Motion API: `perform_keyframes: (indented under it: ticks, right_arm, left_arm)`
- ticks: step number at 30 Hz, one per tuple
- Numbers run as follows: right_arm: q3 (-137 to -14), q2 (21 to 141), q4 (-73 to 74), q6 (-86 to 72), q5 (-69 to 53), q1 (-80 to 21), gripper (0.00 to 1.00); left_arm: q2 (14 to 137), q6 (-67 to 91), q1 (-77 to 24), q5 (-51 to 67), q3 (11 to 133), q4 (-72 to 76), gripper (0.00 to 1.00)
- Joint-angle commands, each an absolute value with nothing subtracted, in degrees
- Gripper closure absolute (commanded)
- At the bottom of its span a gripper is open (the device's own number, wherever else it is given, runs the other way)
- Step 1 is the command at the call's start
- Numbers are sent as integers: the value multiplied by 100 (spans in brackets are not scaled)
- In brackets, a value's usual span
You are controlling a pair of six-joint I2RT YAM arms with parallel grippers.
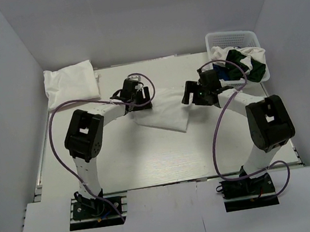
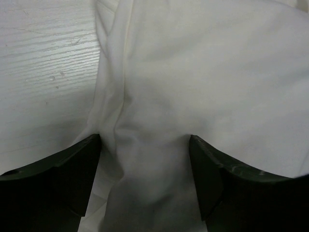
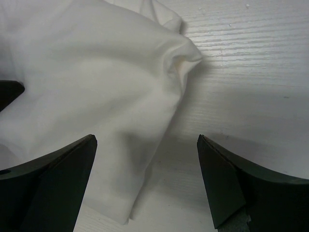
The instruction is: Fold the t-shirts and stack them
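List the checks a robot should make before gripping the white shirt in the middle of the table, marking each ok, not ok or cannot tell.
1. Left jaws open: ok, shirt between them.
2. Right jaws open: ok, over the shirt's edge.
3. Shirt flat: not ok, creased and bunched.
4. Jaws down to the table: cannot tell.
5. Stack clear of both arms: ok.
6. Basket holds more shirts: ok.

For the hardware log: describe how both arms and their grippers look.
Both the left arm and right arm have white tubular links joined by boxy black joint housings. A purple cable loops loosely along each, from base to wrist. The left gripper and right gripper are black, with broad wedge-shaped fingers. No markings are legible.
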State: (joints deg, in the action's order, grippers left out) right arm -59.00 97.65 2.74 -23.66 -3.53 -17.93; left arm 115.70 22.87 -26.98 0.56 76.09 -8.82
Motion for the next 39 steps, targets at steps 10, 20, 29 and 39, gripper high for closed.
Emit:
perform_keyframes:
  ticks: [10,20,29,39]
  right_arm:
    - [-5511,9238,-334,-2426,-282,-1811,10]
    - [-4185,8131,-1800,-2303,211,-1810,10]
    - [-3727,7620,-2478,-2232,334,-1802,10]
    - [-3735,7743,-2549,-2145,413,-1793,10]
  left_arm:
    - [12419,1897,-3305,-472,8199,-1907,100]
    - [11066,915,-3156,-3399,8288,-1004,100]
    - [11021,-1273,-2779,-4937,8295,519,100]
    - [11250,-2301,-1715,-4150,8921,1097,100]
